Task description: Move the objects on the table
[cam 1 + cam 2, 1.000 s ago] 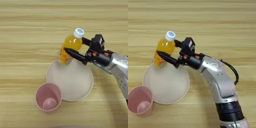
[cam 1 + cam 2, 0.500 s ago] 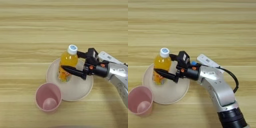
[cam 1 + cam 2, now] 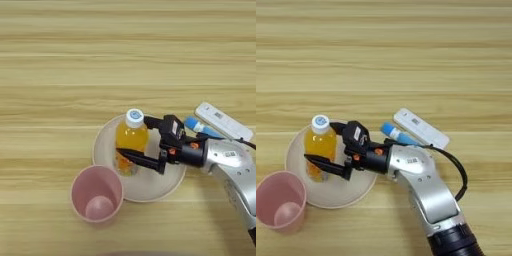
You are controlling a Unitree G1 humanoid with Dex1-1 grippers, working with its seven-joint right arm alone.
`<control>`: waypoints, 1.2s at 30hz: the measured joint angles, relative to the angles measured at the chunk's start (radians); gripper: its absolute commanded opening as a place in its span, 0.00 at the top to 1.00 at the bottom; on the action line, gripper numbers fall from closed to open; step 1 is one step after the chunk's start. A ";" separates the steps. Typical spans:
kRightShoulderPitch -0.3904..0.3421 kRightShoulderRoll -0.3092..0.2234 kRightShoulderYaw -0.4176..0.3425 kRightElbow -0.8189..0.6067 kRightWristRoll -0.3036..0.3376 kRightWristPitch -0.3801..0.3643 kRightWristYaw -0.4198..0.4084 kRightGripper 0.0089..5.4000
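Left eye view has the small orange-juice bottle with its white cap (image 3: 131, 141) standing upright on the round beige plate (image 3: 150, 188), which sits on my light-yellow striped wooden worktop (image 3: 100, 60). My black two-finger jaws (image 3: 135, 140) are closed on either side of the bottle, still gripping it, one finger behind it, one in front. A soft pink plastic cup (image 3: 96, 194) overlaps the plate's near-left rim. Blue tube (image 3: 398, 134) and flat white test cassette (image 3: 421, 128) lie behind my silver forearm (image 3: 418, 182).

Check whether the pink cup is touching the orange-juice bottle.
Apart. The left eye view shows bare plate between the pink cup and the orange-juice bottle.
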 measured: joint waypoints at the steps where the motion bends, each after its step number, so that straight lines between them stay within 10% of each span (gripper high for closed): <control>1: 0.000 0.000 0.000 0.004 -0.003 -0.009 0.000 0.35; 20: 0.001 0.008 -0.001 0.021 -0.001 -0.033 0.000 0.01; 36: -0.004 0.009 -0.065 -0.141 0.167 0.076 -0.001 0.01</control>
